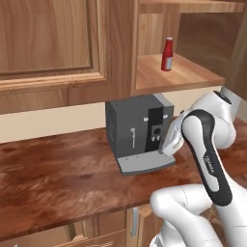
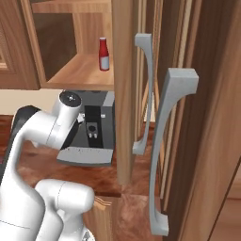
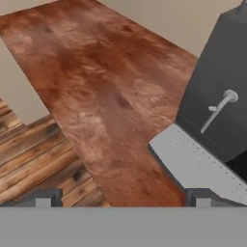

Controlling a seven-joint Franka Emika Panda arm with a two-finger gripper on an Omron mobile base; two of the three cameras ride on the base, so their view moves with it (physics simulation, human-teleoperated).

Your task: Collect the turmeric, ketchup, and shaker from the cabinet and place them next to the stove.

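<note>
- The ketchup (image 1: 167,54), a slim red bottle with a small red cap, stands upright on the plain wooden shelf inside the open cabinet (image 1: 173,77).
- From the right base view, the ketchup (image 2: 104,54) sits toward the right part of that shelf, close to the cabinet's (image 2: 80,75) wooden side post.
- Below the cabinet, a dark grey coffee machine (image 1: 137,130) stands on the reddish-brown surface (image 1: 58,178), its pale grey drip tray at the front.
- The white arm (image 1: 207,159) bends in front of the coffee machine, between it and the base cameras, well below the shelf.
- In the hand view, the tool (image 3: 123,198) shows its two dark tips spread wide apart at the bottom, with nothing between them: it is open and holds nothing.
- The hand view looks down on the surface (image 3: 96,87), with the coffee machine (image 3: 222,96) and its grey tray at the right and a wooden plank floor (image 3: 34,159) at the lower left.
- In the right base view, two long grey handles (image 2: 167,150) run down tall brown doors just right of the cabinet.
</note>
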